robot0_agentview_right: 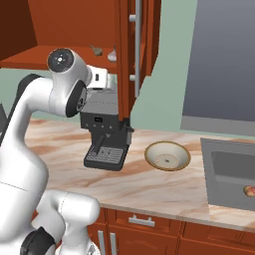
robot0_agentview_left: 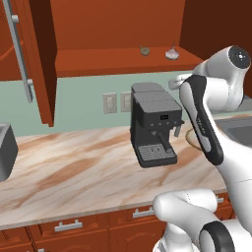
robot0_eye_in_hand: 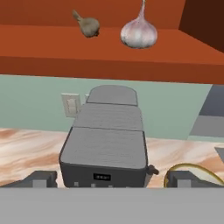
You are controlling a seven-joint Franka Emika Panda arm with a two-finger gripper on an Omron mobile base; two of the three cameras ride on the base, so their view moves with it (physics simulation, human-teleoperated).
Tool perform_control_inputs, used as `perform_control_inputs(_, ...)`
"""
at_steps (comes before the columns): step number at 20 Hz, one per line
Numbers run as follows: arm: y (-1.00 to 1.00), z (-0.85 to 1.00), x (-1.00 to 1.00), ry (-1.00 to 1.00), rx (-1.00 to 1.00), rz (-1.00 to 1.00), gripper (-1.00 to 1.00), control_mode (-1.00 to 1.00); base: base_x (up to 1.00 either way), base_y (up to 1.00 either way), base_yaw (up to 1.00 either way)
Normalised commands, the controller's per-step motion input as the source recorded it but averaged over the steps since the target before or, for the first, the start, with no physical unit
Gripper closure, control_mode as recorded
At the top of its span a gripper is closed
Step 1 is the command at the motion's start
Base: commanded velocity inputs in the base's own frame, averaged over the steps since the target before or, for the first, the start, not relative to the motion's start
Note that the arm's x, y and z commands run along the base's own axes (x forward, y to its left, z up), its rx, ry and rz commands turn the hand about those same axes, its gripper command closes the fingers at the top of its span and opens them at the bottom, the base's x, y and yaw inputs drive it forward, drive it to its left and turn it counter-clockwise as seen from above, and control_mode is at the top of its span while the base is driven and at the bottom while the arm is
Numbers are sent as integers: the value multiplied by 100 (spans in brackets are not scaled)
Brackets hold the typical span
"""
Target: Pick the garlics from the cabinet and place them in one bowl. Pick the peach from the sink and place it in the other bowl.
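Nearest the hand camera, low centre of the frame: a dark grey coffee machine (robot0_eye_in_hand: 105,144), top grille up, standing on the marbled surface (robot0_agentview_left: 74,172) against the pale green wall. At the bottom corners of that frame, the tips of the claw (robot0_eye_in_hand: 111,180), spread wide and released, nothing between them. Upper part of the frame: the open cabinet (robot0_eye_in_hand: 52,39), its reddish shelf bearing the garlics, the pale whitish-pink bulb (robot0_eye_in_hand: 138,34) right of centre and the duller grey-brown one (robot0_eye_in_hand: 87,25) to its left, set apart, the pale one upright, the other tipped over. Lower right corner: the rim of a tan bowl (robot0_agentview_right: 167,155), on the surface beside the machine. Far lower right of the right base view: the peach (robot0_agentview_right: 249,191) lying in the dark sink (robot0_agentview_right: 224,169). Arm: elbow high, forearm folded forward, hand level just over the machine and below the shelf edge. Step judged in hand: reaching for a garlic. It calls for raising the hand to shelf height, centring the spread tips on the pale bulb's belly rather than its thin stalk, and clearing the shelf lip and the open door (robot0_agentview_right: 130,55).
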Motion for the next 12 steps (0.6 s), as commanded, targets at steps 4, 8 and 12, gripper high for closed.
perform_control_inputs(4,-4,1,33,-6,0,0,-100,-100,0,0,0)
perform_control_inputs(8,0,19,32,-2,0,0,-100,-100,0,0,0)
perform_control_inputs(12,0,20,39,-1,0,0,-100,-100,0,0,0)
